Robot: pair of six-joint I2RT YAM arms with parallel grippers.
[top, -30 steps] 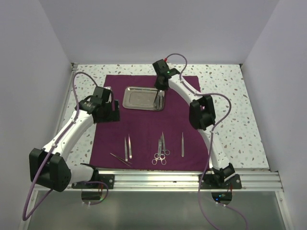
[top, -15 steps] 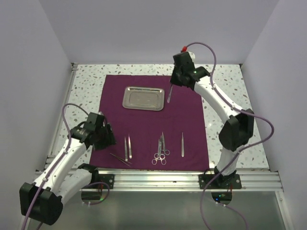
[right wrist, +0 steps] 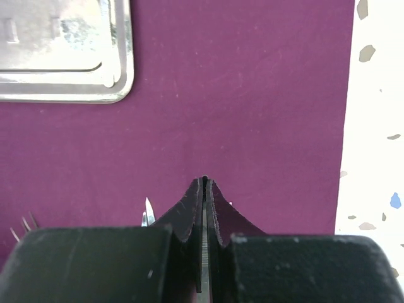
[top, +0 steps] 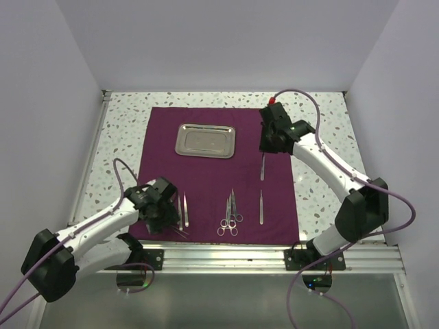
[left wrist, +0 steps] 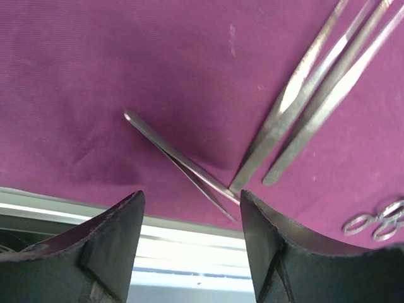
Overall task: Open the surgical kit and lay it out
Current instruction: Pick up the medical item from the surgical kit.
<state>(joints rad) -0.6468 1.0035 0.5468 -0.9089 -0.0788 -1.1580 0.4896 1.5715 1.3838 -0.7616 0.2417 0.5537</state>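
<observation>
On the speckled counter (top: 329, 123) the maroon cloth (top: 206, 181) lies flat, steel tray (top: 204, 140) at its far centre. Right of it, the right tool (right wrist: 204, 184) pinches a slim scalpel handle; the left tool (left wrist: 191, 202) stands open over fine-tipped tweezers (left wrist: 177, 158), near left.

Bright, even overhead light, faint soft shadows on the dark purple cloth wrap (top: 206, 185). The shiny rectangular steel tray (right wrist: 63, 57) is blown out by glare in the right wrist view. Left wrist view: left end effector (left wrist: 189, 205) fingers (left wrist: 113, 252) blurred up close, pale metal rail (left wrist: 189, 252) overexposed.
</observation>
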